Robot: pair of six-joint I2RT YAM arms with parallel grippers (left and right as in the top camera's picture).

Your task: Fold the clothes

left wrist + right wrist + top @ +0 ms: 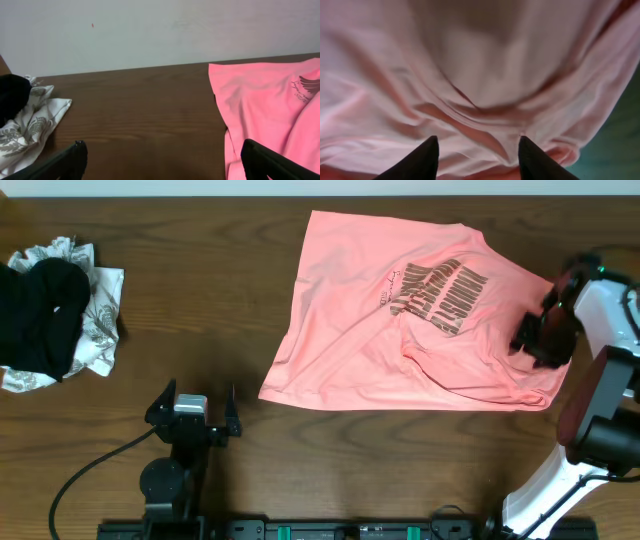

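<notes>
Seeing right gripper (477,145) part-open, fingertips apart, nothing pinched between them, hovering close over wrinkled pink cloth. Sitting at the right edge of the T-shirt (400,320), near its lower right corner, just beside the dark lettering (445,295). Lying spread but skewed on the table (200,290), print up, creasing across the middle, bunching along the right hem under the claw. Judging the step as getting a hold on that right side for a first fold. Doing it well probably meaning: closing on one ridge at the edge, not a thick bunch; lifting low; carrying across leftward without dragging the whole shirt; flattening the creases first if possible. Seeing left gripper (198,398) wide open and empty, resting near the front edge, well apart from the shirt. Noting a crumpled black-and-white pile (55,310) far left, well apart from the shirt.
</notes>
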